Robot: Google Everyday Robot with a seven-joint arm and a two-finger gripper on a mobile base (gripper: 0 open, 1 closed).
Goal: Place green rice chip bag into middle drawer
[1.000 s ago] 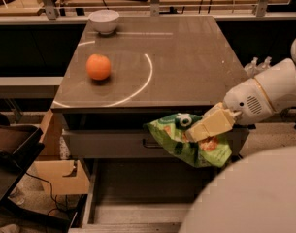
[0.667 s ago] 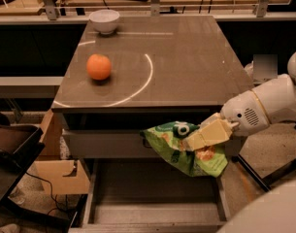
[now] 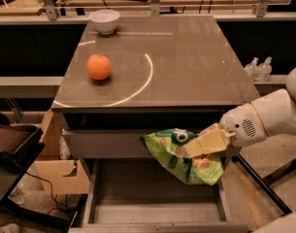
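Observation:
The green rice chip bag [image 3: 186, 155] is crinkled and shiny green with a white logo. It hangs in front of the cabinet, above the right half of the open middle drawer [image 3: 152, 205]. My gripper [image 3: 191, 149] comes in from the right on a white arm and is shut on the bag, holding it up in the air. The drawer is pulled out below, a shallow grey box with a bare floor. The bag does not touch the drawer floor.
An orange [image 3: 99, 66] and a white bowl [image 3: 104, 21] sit on the cabinet top [image 3: 186, 62]. A cardboard box [image 3: 60, 171] stands left of the cabinet. Two small bottles [image 3: 258, 68] stand at the right. A dark bin [image 3: 11, 144] is at far left.
My arm has moved down and the bag has shifted down and slightly left over the open drawer. The white body that blocked the lower right has moved mostly out of view.

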